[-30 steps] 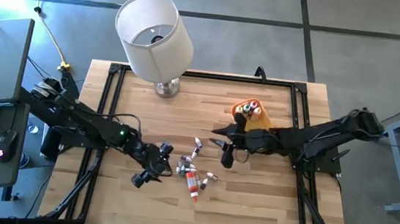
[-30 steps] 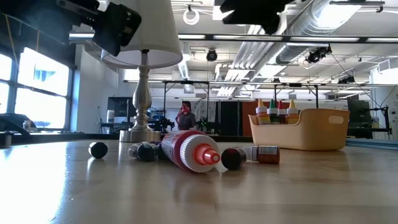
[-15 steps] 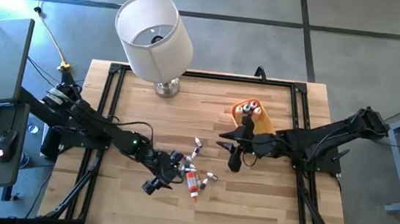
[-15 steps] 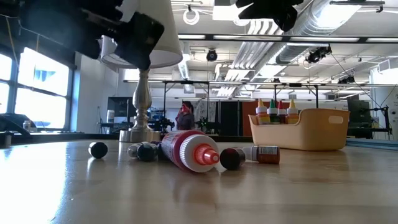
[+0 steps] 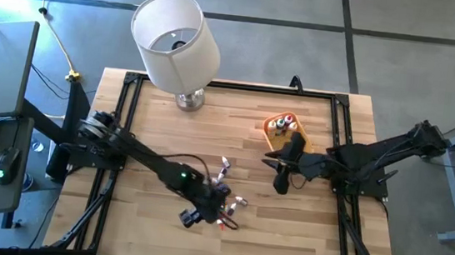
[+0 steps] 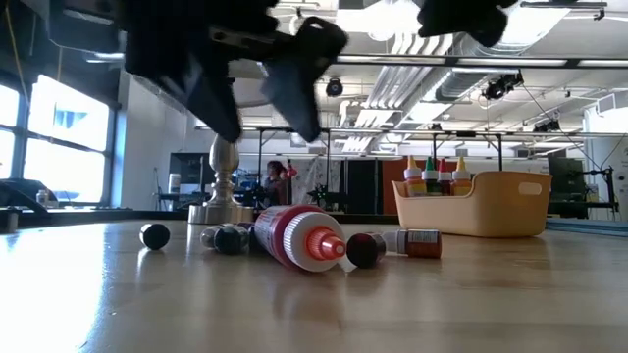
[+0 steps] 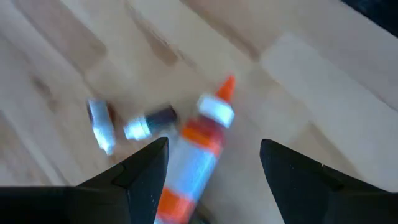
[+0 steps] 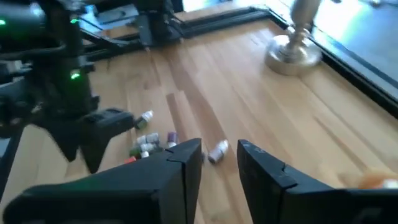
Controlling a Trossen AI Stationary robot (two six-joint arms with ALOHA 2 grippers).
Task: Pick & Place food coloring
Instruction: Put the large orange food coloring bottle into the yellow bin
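Left tool (image 5: 202, 212) hangs wide open right over the big red-and-white bottle (image 7: 194, 158), which lies on its side on the table (image 5: 284, 233). Its two fingers (image 7: 143, 168) are still in the air above the bottle. To grab well, it should come straight down, keep the bottle in the middle, and close gently so the round bottle does not roll away. Just beside it lie some tiny food coloring bottles (image 5: 231, 196) in a loose pile. Right tool (image 5: 282, 183) waits in the air near the orange bowl (image 5: 284, 130); its fingers are close together with a small gap, and I think it holds nothing. A few little bottles (image 6: 432, 176) stand upright inside the bowl.
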